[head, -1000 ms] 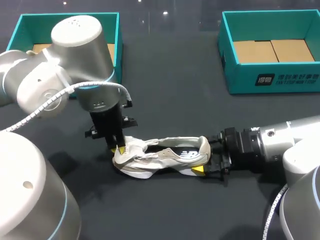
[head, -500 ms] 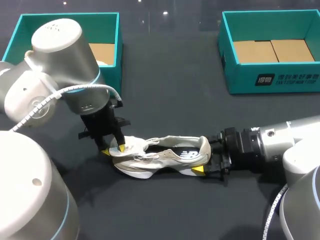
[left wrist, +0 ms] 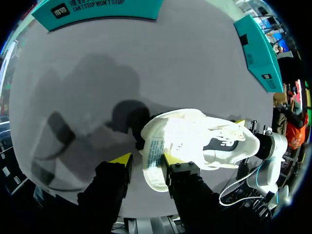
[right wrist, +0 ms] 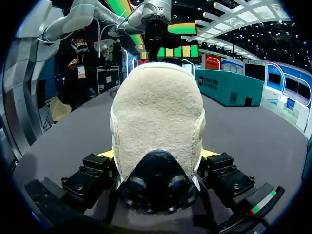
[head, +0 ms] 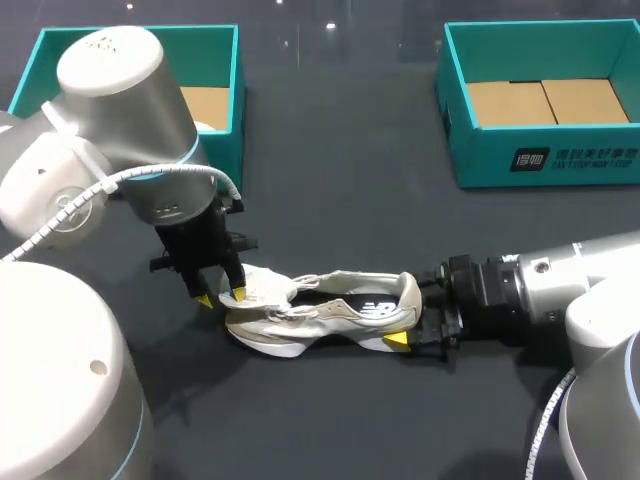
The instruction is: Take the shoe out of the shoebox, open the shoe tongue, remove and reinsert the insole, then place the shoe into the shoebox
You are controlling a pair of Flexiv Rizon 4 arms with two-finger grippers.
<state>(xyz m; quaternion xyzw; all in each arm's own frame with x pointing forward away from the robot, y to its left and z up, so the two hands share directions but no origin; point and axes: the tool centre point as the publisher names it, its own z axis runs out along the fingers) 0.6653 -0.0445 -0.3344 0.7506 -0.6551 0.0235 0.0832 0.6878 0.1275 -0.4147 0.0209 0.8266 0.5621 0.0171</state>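
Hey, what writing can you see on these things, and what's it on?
Right shoebox front: black logo patch and dark lettering, too small to read.
Left shoebox front: dark brand print, not quoted.
Tongue label: fine print, unreadable.
Shoe insole: brand logo, not quoted.

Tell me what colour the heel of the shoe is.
The shoe heel is cream, best seen in the right wrist view.

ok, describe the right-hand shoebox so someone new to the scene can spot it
On the dark table, two teal boxes sit at the far side. It is the shoebox at far right, beyond the right arm. Unlike the left box, partly hidden by the left arm, it stands fully in view, cardboard floor bare.
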